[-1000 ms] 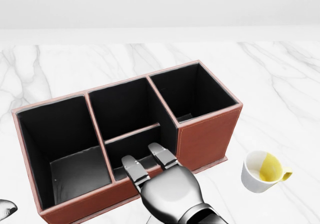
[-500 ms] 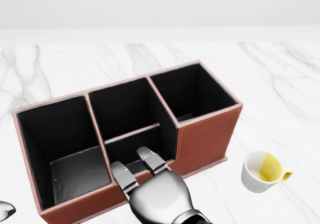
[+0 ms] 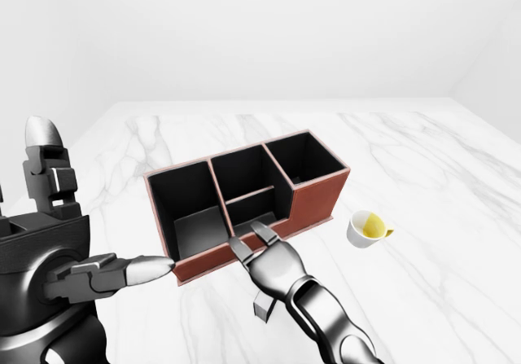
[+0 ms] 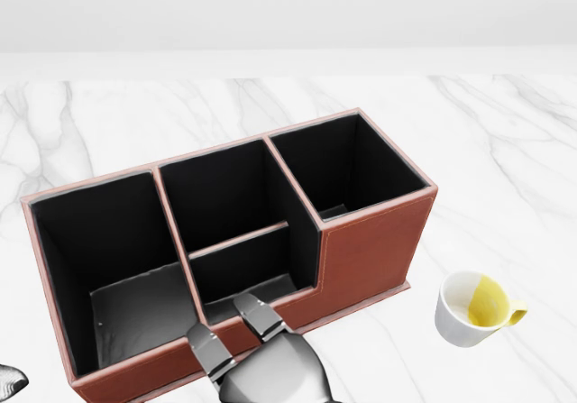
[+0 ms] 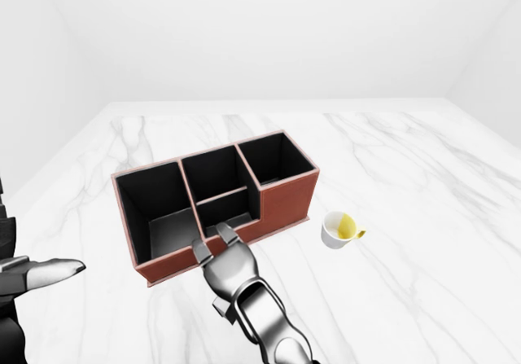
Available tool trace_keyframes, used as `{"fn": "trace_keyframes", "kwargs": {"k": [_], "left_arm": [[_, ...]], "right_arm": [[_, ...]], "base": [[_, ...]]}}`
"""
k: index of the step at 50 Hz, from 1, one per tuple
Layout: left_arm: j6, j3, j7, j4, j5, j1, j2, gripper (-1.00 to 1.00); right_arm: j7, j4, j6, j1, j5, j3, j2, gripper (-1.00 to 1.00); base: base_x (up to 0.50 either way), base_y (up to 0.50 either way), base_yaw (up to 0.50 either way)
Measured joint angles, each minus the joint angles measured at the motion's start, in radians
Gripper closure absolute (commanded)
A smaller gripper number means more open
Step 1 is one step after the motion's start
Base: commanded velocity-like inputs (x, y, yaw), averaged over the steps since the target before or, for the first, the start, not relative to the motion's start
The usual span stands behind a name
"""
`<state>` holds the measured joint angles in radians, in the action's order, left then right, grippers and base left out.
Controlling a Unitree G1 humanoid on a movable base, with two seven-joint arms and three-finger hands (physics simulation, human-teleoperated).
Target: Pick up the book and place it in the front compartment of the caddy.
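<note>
Since the earlier head views, the right hand [image 4: 261,367] has drawn back toward the bottom edge: its two visible fingers [image 4: 260,317], which a second ago reached over the low wall into the caddy's shallow middle compartment, now lie at that wall's outer lip, and most of the palm is cut off by the frame. The fingers are spread apart and hold nothing. The caddy [image 4: 370,250] and the cup [image 4: 464,317] have not shifted.

Part of the book can be made out beneath the right hand in the left-eye and right-eye views. Only the bare grey floor shows in the caddy's large left compartment [image 4: 135,308]; the deep black walls hide much of each compartment's floor.

In the left-eye view the left hand [image 3: 89,274] stands close to the camera at the picture's left, one finger pointing toward the caddy's left end without touching it, another raised upright. It is spread and empty. The head view shows only a fingertip of it at the bottom left corner.

The caddy is reddish-brown outside and black inside, with three sections in a row, the middle one split by a low divider. It sits on the white marble tabletop [image 3: 423,160]. The white cup, empty and partly yellow inside, stands apart to the caddy's right.
</note>
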<state>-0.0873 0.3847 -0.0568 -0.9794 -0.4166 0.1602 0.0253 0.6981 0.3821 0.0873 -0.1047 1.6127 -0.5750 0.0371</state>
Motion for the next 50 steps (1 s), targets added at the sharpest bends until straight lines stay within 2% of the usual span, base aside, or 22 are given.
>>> {"fn": "trace_keyframes", "kwargs": {"k": [26,50], "left_arm": [[0.000,0.007,-0.002,0.002,-0.009,-0.004,0.004,-1.00],[0.000,0.005,-0.006,-0.007,-0.008,-0.001,0.002,-1.00]], "right_arm": [[0.000,-0.012,0.000,-0.019,-0.001,-0.086,0.006,-1.00],[0.000,-0.055,0.000,-0.032,0.002,-0.110,0.018,-1.00]], "base": [[0.00,0.00,0.00],[0.00,0.00,0.00]]}}
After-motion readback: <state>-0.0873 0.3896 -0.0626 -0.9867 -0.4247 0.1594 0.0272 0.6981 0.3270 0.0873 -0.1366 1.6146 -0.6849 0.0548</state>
